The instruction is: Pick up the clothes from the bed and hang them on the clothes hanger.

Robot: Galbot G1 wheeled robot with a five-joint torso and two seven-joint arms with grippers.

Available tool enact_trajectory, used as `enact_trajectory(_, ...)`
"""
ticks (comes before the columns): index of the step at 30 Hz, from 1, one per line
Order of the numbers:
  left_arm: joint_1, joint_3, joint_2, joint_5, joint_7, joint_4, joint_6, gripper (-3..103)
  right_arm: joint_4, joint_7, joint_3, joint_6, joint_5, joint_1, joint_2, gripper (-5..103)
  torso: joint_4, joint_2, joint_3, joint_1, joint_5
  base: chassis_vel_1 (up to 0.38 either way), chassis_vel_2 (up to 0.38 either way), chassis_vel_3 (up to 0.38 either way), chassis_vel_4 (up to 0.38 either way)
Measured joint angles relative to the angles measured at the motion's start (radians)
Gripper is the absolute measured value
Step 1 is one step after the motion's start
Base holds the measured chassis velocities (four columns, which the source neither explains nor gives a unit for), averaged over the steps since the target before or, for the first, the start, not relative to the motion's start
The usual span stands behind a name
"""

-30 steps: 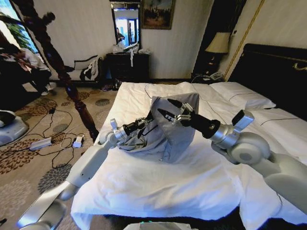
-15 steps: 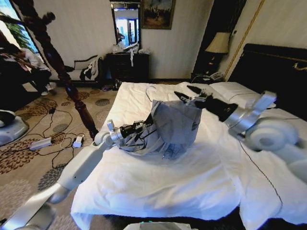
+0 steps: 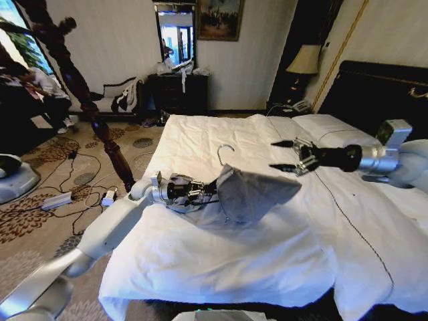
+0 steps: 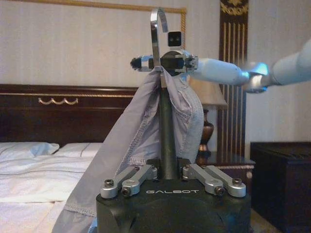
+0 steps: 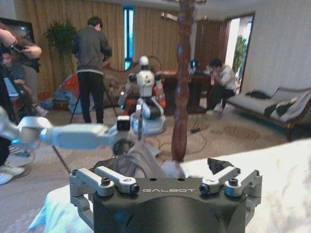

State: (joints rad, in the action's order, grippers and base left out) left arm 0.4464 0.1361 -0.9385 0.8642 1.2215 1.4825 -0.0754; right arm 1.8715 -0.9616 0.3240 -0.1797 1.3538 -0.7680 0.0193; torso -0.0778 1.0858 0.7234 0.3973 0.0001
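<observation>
Two grippers are working above the bed [image 3: 221, 267]. The left gripper [image 3: 204, 192] is reaching in from the bed's left edge, its fingers clamping one arm of the clothes hanger [image 3: 225, 151], whose hook is rising above the fabric. The clothes [image 3: 251, 194], a pale blue-grey garment, are draping over the hanger and hanging just above the white sheet near the bed's middle. The right gripper [image 3: 284, 155] is hovering beside the garment toward the headboard side, its fingers spreading wide apart and grasping nothing, clear of the fabric.
</observation>
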Motion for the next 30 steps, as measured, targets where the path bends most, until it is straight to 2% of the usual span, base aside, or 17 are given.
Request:
enact_trajectory(5,-0.024,-0.001,-0.002,-0.028,0.027,-0.013,0.004,15,-0.023,-0.066,-0.017,-0.028,-0.077,-0.015,0.021,100,-0.0002,0.0,0.0,0.0,-0.0001,0.0,0.0,0.0,0.0)
enact_trajectory(11,-0.06,0.006,-0.007,-0.051,0.035,-0.031,0.007,15,-0.031,-0.072,-0.052,-0.075,-0.114,-0.025,0.053,100,0.0002,0.0,0.0,0.0,-0.0001,0.0,0.0,0.0,0.0)
enact_trajectory(14,-0.084,0.021,-0.015,-0.051,0.035,-0.041,0.007,15,-0.035,-0.034,-0.074,-0.081,-0.127,-0.025,0.065,100,-0.0002,0.0,0.0,0.0,0.0,0.0,0.0,0.0,0.0)
enact_trajectory(19,-0.119,0.053,-0.025,-0.049,0.049,-0.056,0.005,15,-0.049,-0.031,-0.096,-0.08,-0.138,-0.028,0.08,100,-0.0001,0.0,0.0,0.0,0.0,0.0,0.0,0.0,0.0)
enact_trajectory(23,-0.16,0.096,-0.048,-0.049,0.081,-0.089,0.004,15,-0.063,-0.074,-0.109,-0.071,-0.157,-0.03,0.093,100,-0.0001,0.0,0.0,0.0,0.0,0.0,0.0,0.0,0.0)
enact_trajectory(29,-0.182,0.117,-0.066,-0.052,0.092,-0.114,0.003,15,-0.073,-0.121,-0.113,-0.069,-0.186,-0.03,0.108,101,-0.0001,0.0,0.0,0.0,0.0,0.0,0.0,0.0,0.0)
enact_trajectory(30,-0.187,0.122,-0.07,-0.053,0.094,-0.119,0.003,15,-0.074,-0.125,-0.113,-0.07,-0.195,-0.03,0.111,97,0.0,0.0,0.0,0.0,-0.0001,0.0,0.0,0.0,0.0)
